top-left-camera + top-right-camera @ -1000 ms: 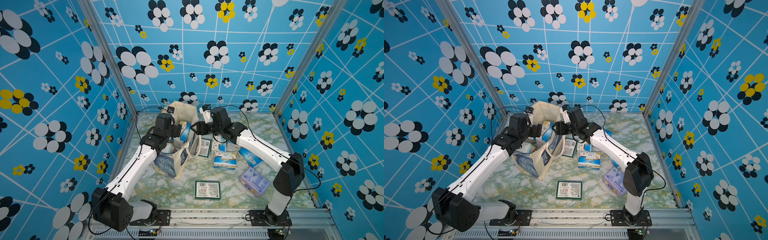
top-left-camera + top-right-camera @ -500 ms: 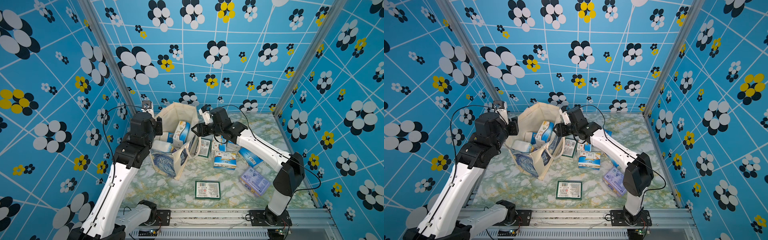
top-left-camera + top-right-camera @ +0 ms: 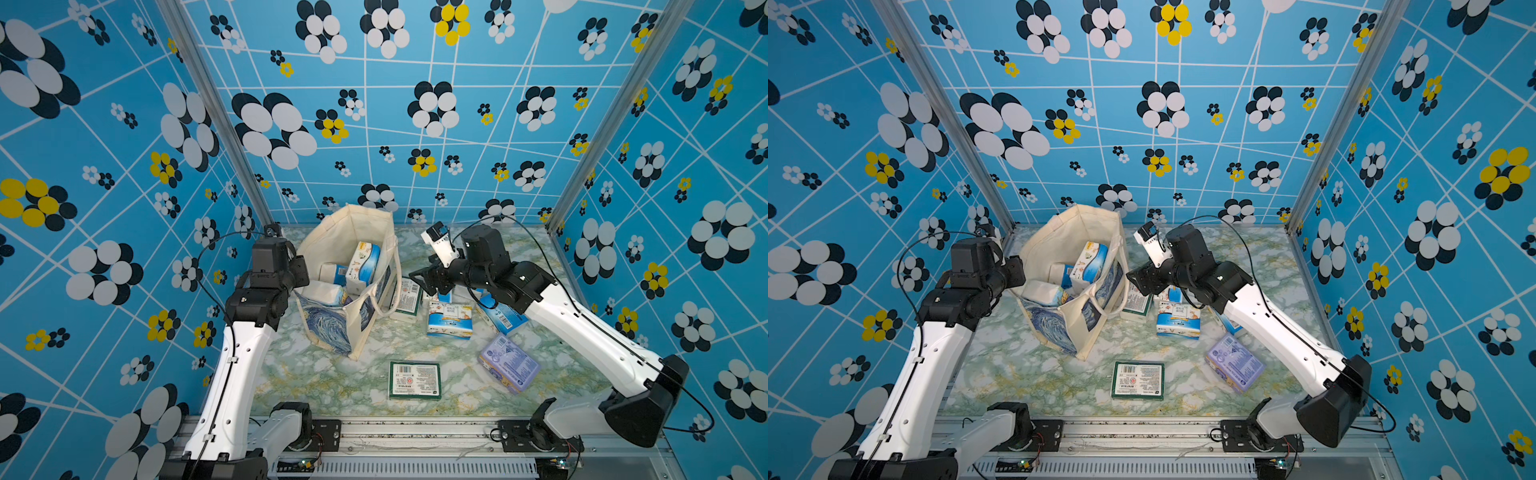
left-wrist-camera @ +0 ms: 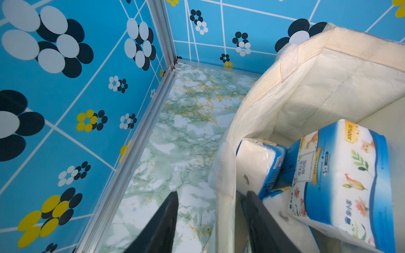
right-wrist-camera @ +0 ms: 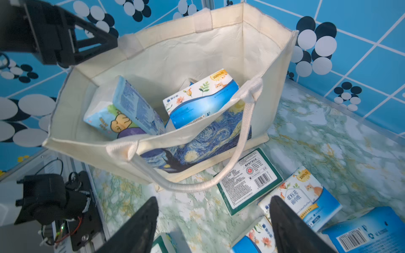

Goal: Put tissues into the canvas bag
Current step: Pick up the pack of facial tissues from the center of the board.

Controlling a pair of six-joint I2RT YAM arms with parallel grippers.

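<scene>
Tissues (image 3: 363,262): three in canvas bag (image 3: 345,226), six-plus outside; left gripper (image 4: 210,193) spread astride rim, right gripper (image 5: 213,198) spread.

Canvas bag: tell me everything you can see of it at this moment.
The canvas bag is a cream fabric tote with a blue swirling print on its outer sides and a plain cream lining. It stands upright, mouth open, on the marbled table. One cream loop handle droops down its printed side. At least three tissue packs lie tilted inside. The left end effector straddles its rim, one finger inside, one outside.
</scene>
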